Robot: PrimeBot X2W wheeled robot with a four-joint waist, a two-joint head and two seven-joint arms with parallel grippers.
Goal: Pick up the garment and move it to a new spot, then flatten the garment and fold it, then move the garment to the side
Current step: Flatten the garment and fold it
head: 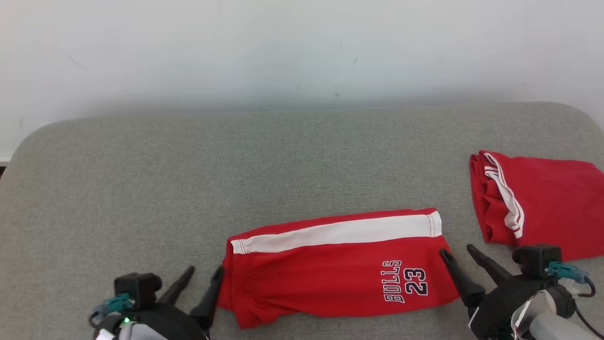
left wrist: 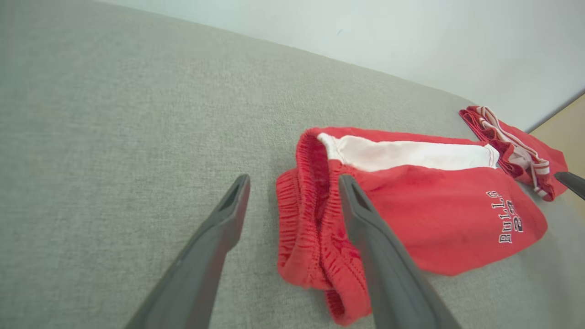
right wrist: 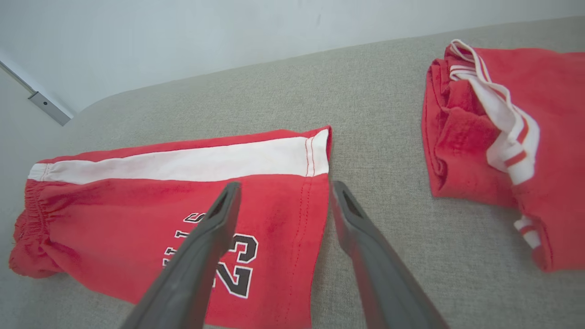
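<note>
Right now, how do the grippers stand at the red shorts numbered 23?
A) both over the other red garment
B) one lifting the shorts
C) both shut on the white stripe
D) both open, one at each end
D: the left gripper is open at the waistband end, the right gripper open at the hem end, and the shorts lie on the grey surface.
</note>
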